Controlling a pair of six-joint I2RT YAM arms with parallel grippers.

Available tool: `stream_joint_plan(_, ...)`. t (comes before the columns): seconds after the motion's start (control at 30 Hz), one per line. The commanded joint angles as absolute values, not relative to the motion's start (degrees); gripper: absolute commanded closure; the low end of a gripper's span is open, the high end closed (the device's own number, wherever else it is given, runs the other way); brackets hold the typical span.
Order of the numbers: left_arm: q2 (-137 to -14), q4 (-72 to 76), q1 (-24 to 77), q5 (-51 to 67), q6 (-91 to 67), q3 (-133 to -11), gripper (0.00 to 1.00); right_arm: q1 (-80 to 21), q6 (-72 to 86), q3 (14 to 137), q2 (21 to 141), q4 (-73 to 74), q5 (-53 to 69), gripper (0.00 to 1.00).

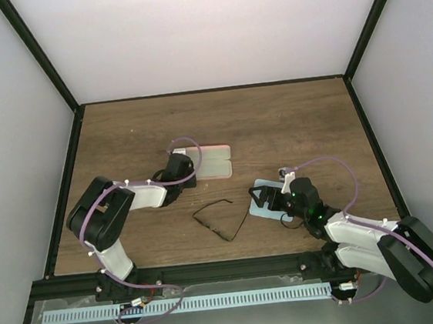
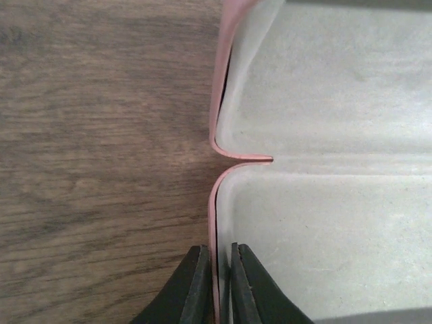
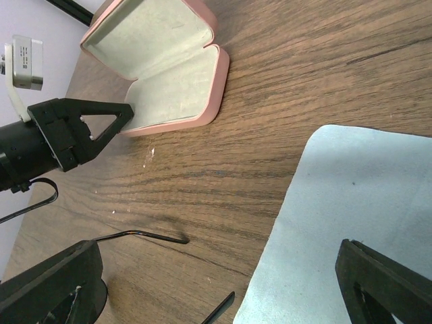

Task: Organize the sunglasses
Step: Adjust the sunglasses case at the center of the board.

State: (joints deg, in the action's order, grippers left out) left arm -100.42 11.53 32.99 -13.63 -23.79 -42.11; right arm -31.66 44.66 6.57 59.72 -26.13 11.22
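Note:
The sunglasses [image 1: 209,226] lie unfolded on the wooden table between the arms. Their thin dark temple tips [image 3: 145,235] show in the right wrist view. The pink hard case [image 1: 215,162] lies open behind them, pale lining up. My left gripper [image 1: 189,169] is shut on the rim of the case [image 2: 214,202]; in the left wrist view the gripper [image 2: 217,287] has one finger outside the rim and one inside. My right gripper [image 1: 261,201] is open wide and empty, over the near edge of the light blue cloth [image 1: 274,205]; in its own view it [image 3: 216,300] spans cloth [image 3: 351,216] and temple tips.
The open case [image 3: 162,67] and my left gripper's black fingers [image 3: 81,128] show at the top left of the right wrist view. Black frame rails edge the table [image 1: 290,123] at left, right and back. A slotted rail runs along the front below the arm bases.

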Motion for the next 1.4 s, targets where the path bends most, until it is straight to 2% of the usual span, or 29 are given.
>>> stream_joint_plan(0.0,-100.94,11.98,33.0,-12.3,-23.58,-41.42,0.84,-32.08,44.34,8.17,59.86,-26.94,9.98,0.03)
stream_joint_plan(0.17,-99.58,11.63,32.95,-12.86,-24.15,-41.07,0.74,-32.08,44.46,8.08,59.56,-26.63,9.66,0.03)
stream_joint_plan(0.27,-98.79,11.35,32.94,-13.22,-24.56,-40.9,0.71,-32.05,44.4,8.15,59.67,-26.52,9.34,0.02)
stream_joint_plan(0.77,-90.04,11.4,32.97,-12.81,-26.92,-37.76,0.68,-32.71,46.48,6.45,58.55,-27.65,11.43,0.03)
stream_joint_plan(1.0,-81.73,11.34,33.05,-15.03,-30.07,-33.71,0.64,-38.85,52.67,3.32,53.67,-23.46,5.27,0.07)
stream_joint_plan(1.2,-73.9,11.68,33.16,-18.3,-32.62,-29.33,0.47,-45.41,55.18,3.08,52.08,-20.73,1.64,0.08)
stream_joint_plan(1.3,-70.4,11.49,33.22,-18.91,-33.16,-27.78,0.28,-47.8,55.65,3.24,54.91,-21.78,-0.1,0.1)
stream_joint_plan(1.37,-68.85,10.74,33.24,-19.15,-33.31,-27.6,0.16,-48.67,55.85,3.84,58.32,-23.73,0.25,0.16)
